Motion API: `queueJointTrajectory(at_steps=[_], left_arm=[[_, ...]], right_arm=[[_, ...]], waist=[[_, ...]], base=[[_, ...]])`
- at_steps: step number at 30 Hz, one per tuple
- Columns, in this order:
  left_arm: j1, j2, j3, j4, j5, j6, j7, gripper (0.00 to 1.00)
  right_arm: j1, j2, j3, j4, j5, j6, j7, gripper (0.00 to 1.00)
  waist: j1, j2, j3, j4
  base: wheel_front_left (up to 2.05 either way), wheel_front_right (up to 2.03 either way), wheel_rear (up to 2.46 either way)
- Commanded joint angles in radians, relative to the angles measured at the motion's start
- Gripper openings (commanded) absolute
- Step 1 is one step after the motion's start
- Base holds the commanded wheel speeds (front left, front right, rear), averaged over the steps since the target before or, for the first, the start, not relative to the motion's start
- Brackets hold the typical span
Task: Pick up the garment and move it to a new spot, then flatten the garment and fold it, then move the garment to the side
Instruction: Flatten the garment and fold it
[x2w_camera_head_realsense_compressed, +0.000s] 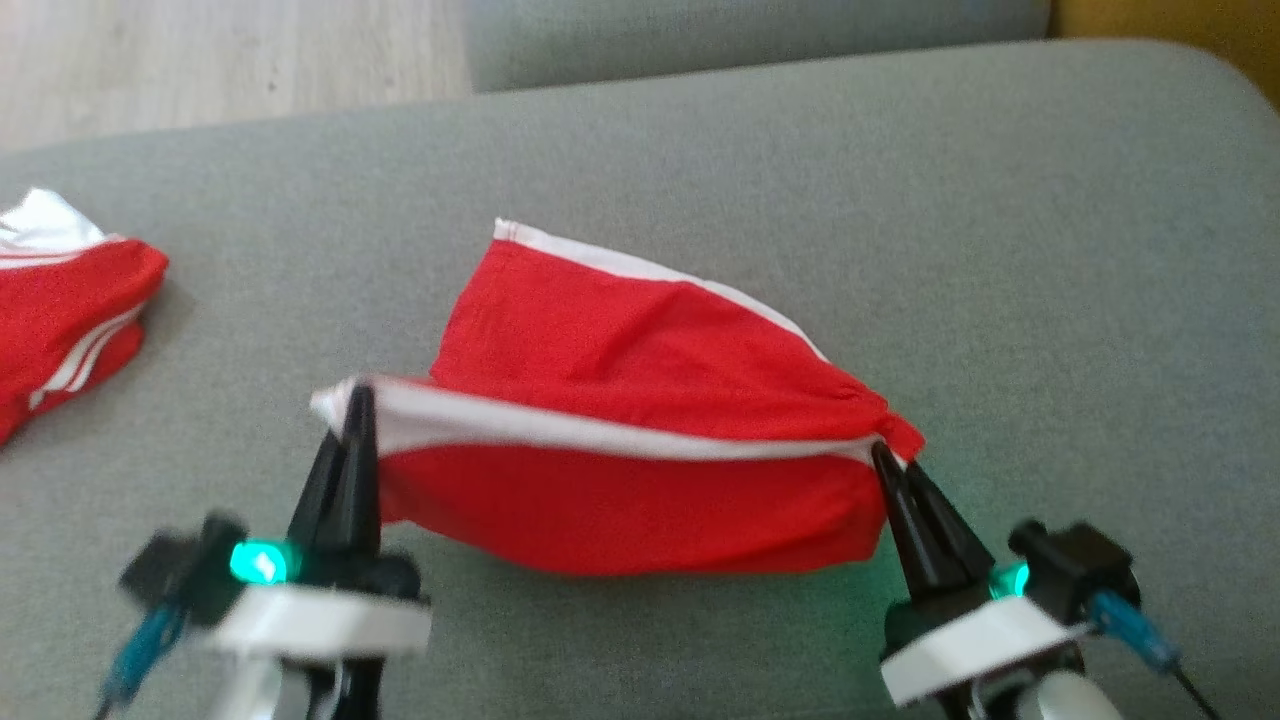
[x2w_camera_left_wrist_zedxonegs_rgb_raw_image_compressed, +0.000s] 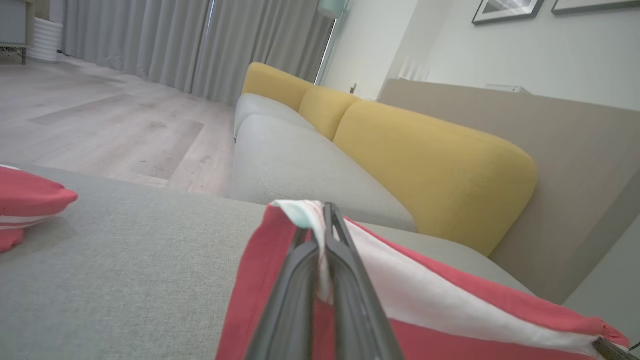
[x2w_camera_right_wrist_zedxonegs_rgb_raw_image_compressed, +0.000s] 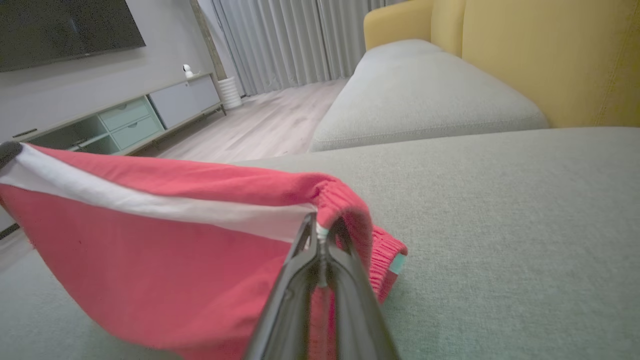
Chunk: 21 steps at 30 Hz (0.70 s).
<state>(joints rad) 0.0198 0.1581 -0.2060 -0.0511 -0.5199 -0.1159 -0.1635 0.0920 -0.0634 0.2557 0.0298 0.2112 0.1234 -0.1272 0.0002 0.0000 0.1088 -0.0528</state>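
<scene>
The garment (x2w_camera_head_realsense_compressed: 640, 420) is red with white stripes and hangs stretched between my two grippers above the grey cushion (x2w_camera_head_realsense_compressed: 900, 200). My left gripper (x2w_camera_head_realsense_compressed: 357, 400) is shut on its left corner, where a white band ends. My right gripper (x2w_camera_head_realsense_compressed: 885, 455) is shut on the bunched right end by the ribbed hem. The far part of the cloth lies on the cushion. In the left wrist view my left gripper (x2w_camera_left_wrist_zedxonegs_rgb_raw_image_compressed: 320, 220) pinches the white edge of the garment (x2w_camera_left_wrist_zedxonegs_rgb_raw_image_compressed: 450, 310). In the right wrist view my right gripper (x2w_camera_right_wrist_zedxonegs_rgb_raw_image_compressed: 320, 227) clamps the garment (x2w_camera_right_wrist_zedxonegs_rgb_raw_image_compressed: 150, 240) at its hem.
A second red and white garment (x2w_camera_head_realsense_compressed: 70, 310) lies at the cushion's left edge. Wooden floor (x2w_camera_head_realsense_compressed: 200, 60) lies beyond the far edge. Yellow back cushions (x2w_camera_left_wrist_zedxonegs_rgb_raw_image_compressed: 425, 150) line the sofa to the right, and another grey seat (x2w_camera_right_wrist_zedxonegs_rgb_raw_image_compressed: 425, 95) adjoins.
</scene>
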Motion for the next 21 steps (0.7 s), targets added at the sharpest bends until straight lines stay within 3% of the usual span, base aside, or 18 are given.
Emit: queueJointTrajectory(at_steps=[1, 10, 21], left_arm=[[-0.085, 0.019, 0.023, -0.011, -0.001, -0.006, -0.001, 0.0], [-0.441, 0.064, -0.065, 0.345, -0.011, -0.014, -0.017, 0.0], [-0.763, 0.086, -0.165, 0.65, -0.009, -0.015, -0.034, 0.0]], right_arm=[[-0.058, 0.005, 0.024, -0.018, 0.005, 0.007, -0.008, 0.0], [-0.24, 0.013, 0.022, 0.214, 0.071, 0.007, -0.055, 0.0], [-0.456, 0.013, 0.086, 0.356, 0.134, 0.007, -0.113, 0.0]], waist=[[-0.0002, 0.0, 0.023, -0.005], [-0.0002, 0.0, 0.148, -0.057], [-0.0002, 0.0, 0.303, -0.094]], base=[[0.0, 0.0, 0.0], [0.0, 0.0, 0.0], [0.0, 0.0, 0.0]])
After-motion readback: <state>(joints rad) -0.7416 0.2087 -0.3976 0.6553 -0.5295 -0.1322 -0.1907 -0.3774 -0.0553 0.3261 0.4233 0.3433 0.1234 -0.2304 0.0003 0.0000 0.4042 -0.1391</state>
